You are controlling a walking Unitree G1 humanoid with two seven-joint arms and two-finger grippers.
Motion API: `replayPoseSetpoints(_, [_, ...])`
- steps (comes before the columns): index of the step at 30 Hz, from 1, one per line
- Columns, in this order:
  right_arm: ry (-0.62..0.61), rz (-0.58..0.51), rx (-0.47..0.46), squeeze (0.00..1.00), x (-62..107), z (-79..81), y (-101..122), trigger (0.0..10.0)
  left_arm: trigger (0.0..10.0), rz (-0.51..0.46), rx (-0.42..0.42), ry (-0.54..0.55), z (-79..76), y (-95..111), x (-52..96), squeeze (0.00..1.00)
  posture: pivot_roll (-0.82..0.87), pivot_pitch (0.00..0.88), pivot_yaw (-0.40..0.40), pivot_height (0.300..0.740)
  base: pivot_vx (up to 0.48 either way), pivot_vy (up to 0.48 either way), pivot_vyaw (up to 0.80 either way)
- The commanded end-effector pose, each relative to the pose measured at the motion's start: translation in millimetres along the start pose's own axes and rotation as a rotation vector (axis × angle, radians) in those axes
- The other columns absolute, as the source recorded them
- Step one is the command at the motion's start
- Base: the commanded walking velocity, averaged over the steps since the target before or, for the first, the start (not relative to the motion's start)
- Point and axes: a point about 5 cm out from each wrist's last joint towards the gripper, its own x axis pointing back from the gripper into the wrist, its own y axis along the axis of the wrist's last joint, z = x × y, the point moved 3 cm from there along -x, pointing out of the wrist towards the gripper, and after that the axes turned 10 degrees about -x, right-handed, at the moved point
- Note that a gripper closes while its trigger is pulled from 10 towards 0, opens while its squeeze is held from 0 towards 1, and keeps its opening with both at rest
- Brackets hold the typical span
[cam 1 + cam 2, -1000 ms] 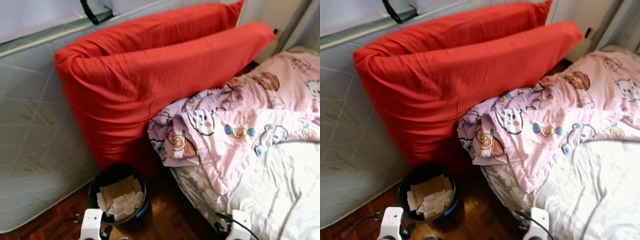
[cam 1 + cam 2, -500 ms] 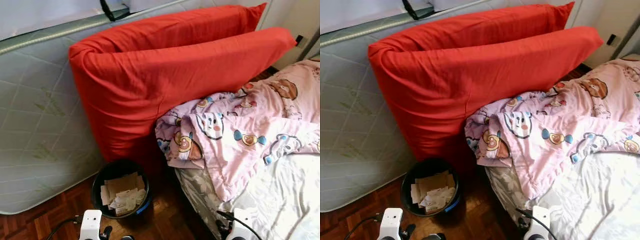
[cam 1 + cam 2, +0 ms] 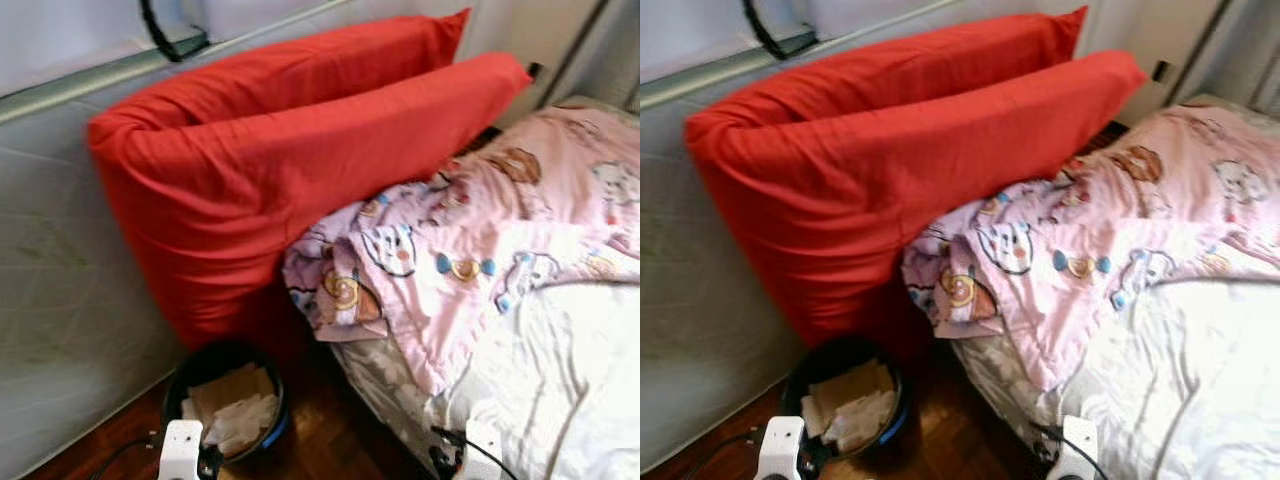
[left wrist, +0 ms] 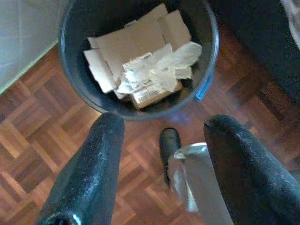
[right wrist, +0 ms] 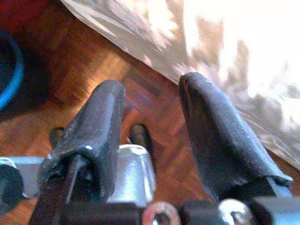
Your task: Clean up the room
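The pink quilt (image 3: 470, 250) is lying crumpled at centre right, hanging over the bed edge; being soft and light, it is best gripped at a bunched fold; the left gripper (image 4: 159, 154) and right gripper (image 5: 150, 122) are being held spread, empty, over the floor (image 4: 42, 140).

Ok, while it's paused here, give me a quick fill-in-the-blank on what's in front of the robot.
1. The black bin on the wooden floor holds cardboard and crumpled ____.
2. The big cushion leaning on the upright mattress is ____ in colour.
3. The pink cartoon-print blanket lies on the ____.
4. In the left wrist view, the left pincer is ____ and holds nothing.

Missing words: paper; red; bed; open
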Motion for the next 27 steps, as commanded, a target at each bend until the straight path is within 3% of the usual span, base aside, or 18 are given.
replayPoseSetpoints(1, [-0.015, 0.012, -0.005, 0.0, 2.5, -5.7, -6.0, 10.0, 10.0, 0.018, 0.007, -0.005, -2.3, -6.5, 1.8, 0.0, 0.03, 0.165, -0.004, 0.74, 0.292, 0.0, 0.0])
replayPoseSetpoints(9, [-0.017, 0.003, -0.007, 0.0, 2.6, -6.3, -5.0, 10.0, 10.0, 0.019, 0.007, -0.004, -2.3, -7.4, 2.2, 0.0, 0.03, 0.167, -0.006, 0.74, 0.289, 0.0, 0.0])
replayPoseSetpoints(15, [-0.017, 0.013, -0.006, 0.0, 2.6, -6.4, -6.1, 10.0, 10.0, 0.02, 0.005, -0.002, -2.2, -8.5, 2.8, 0.0, 0.03, 0.167, -0.007, 0.74, 0.0, 0.0, -0.48])
replayPoseSetpoints(21, [-0.008, -0.007, -0.003, 0.0, 2.8, -5.9, -4.1, 10.0, 10.0, 0.003, -0.004, -0.005, -2.9, -5.1, 2.1, 0.0, 0.03, 0.173, -0.005, 0.74, 0.0, 0.0, 0.0])
replayPoseSetpoints(24, [0.019, -0.05, -0.005, 0.0, 3.5, -3.9, 0.4, 10.0, 10.0, -0.182, 0.012, 0.009, 3.7, 41.1, -5.4, 0.0, 0.03, 0.183, -0.009, 0.74, 0.0, 0.0, 0.0])
replayPoseSetpoints(25, [0.019, -0.05, -0.005, 0.0, 3.5, -3.9, 0.4, 10.0, 10.0, -0.182, 0.012, 0.009, 3.7, 41.1, -5.4, 0.0, 0.03, 0.183, -0.009, 0.74, 0.0, 0.0, 0.0])
replayPoseSetpoints(27, [0.058, -0.09, 0.006, 0.0, 4.3, -0.4, 5.1, 10.0, 10.0, -0.275, 0.025, 0.016, 7.2, 64.8, -6.8, 0.0, 0.03, 0.188, -0.009, 0.74, 0.0, 0.0, 0.0])
